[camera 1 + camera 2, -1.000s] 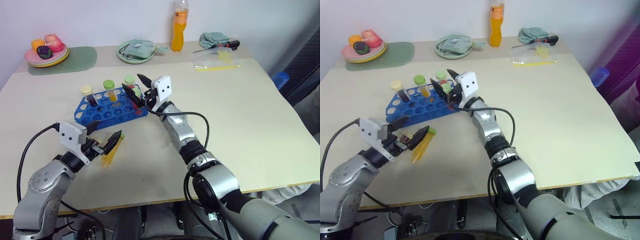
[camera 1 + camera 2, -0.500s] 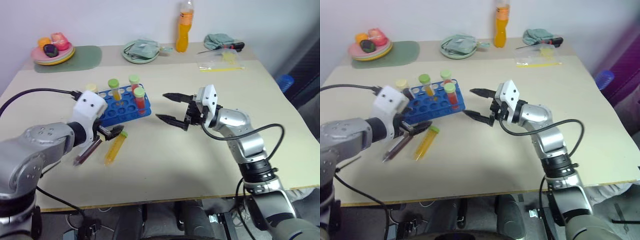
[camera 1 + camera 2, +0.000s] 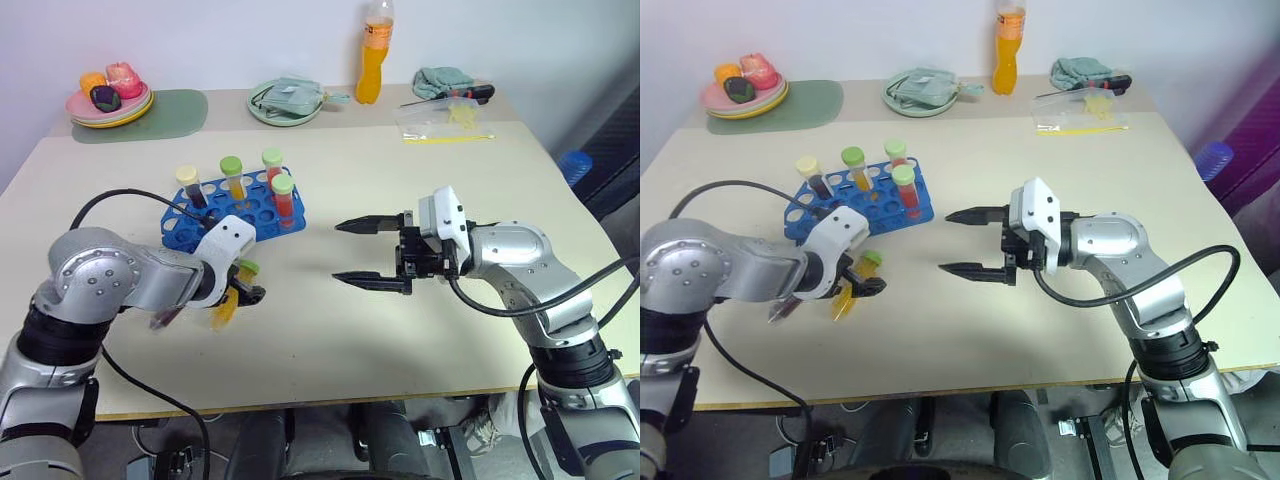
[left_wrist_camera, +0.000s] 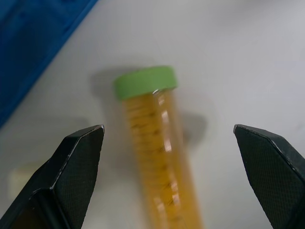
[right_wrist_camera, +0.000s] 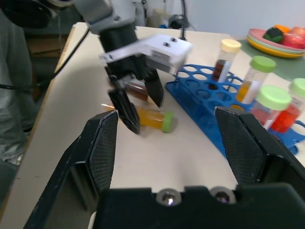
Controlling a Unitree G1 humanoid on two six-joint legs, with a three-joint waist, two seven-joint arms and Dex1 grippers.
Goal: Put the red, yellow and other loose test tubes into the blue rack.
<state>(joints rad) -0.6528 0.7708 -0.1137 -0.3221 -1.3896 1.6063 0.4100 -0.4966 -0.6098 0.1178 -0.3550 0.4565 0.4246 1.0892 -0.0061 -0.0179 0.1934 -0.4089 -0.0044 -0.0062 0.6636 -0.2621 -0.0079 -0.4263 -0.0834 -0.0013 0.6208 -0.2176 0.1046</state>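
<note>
The blue rack point(image 3: 215, 214) stands left of the table's middle with several capped test tubes upright in it, among them a red one point(image 3: 283, 198) at its near right corner. A yellow tube point(image 4: 155, 143) with a green cap lies loose on the table just in front of the rack. My left gripper point(image 3: 238, 291) points down over it, open, one finger on each side, apart from it. A dark maroon tube point(image 5: 138, 89) lies beside it, partly hidden by the left hand. My right gripper point(image 3: 337, 252) hovers open and empty right of the rack.
Along the far edge stand an orange drink bottle point(image 3: 371, 60), a plate of toy food point(image 3: 108, 100) on a green mat, a green dish with a cloth point(image 3: 287, 100), a plastic bag point(image 3: 440, 125) and a teal cloth point(image 3: 440, 78).
My right gripper left a red tube standing in the rack and pulled back to the right, open. My left gripper swung down over the yellow tube.
</note>
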